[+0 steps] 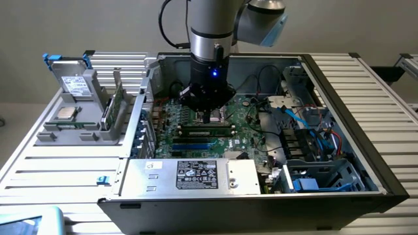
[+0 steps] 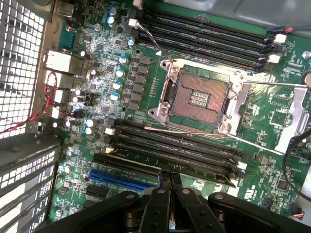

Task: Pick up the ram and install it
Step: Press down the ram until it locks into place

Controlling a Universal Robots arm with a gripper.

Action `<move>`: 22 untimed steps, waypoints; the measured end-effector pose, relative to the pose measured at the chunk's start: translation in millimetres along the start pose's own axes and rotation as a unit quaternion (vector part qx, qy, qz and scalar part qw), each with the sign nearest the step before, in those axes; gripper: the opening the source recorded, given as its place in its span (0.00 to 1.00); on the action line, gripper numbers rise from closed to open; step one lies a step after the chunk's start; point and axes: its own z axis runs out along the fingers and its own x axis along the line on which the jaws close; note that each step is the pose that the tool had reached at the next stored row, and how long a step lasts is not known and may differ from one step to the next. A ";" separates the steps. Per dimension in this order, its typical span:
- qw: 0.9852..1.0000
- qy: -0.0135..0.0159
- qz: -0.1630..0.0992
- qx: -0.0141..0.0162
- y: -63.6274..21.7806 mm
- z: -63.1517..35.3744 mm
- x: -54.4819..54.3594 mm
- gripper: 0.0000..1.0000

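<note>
The ram (image 1: 206, 130) is a long green stick with dark chips, standing on edge in a memory slot of the motherboard (image 1: 245, 110), just in front of the processor socket (image 2: 199, 97). In the wrist view the ram (image 2: 146, 158) shows as a thin green strip in the slot nearest the fingers. My gripper (image 1: 207, 117) hangs inside the open computer case, right above the middle of the ram. Its fingertips (image 2: 164, 178) are pressed together with nothing between them, so my gripper (image 2: 170, 177) is shut. I cannot tell whether the tips touch the ram's top edge.
The power supply box (image 1: 189, 176) fills the case's near side, and cables and drive bays (image 1: 307, 132) crowd the exterior view's right. A grey rack (image 1: 78, 129) outside the case on the exterior view's left holds a silver processor chip (image 1: 66, 113) and a green expansion card (image 1: 112, 110).
</note>
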 end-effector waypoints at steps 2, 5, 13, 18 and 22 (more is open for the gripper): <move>1.000 -0.002 0.009 0.001 0.0 -0.1 0.1 0.11; 1.000 -0.004 0.022 0.002 0.0 0.0 0.1 0.11; 0.998 -0.012 0.058 0.004 0.0 -0.1 0.1 0.11; 0.997 -0.017 0.079 0.006 0.0 0.0 0.1 0.11; 0.995 -0.020 0.095 0.009 0.0 -0.1 0.1 0.11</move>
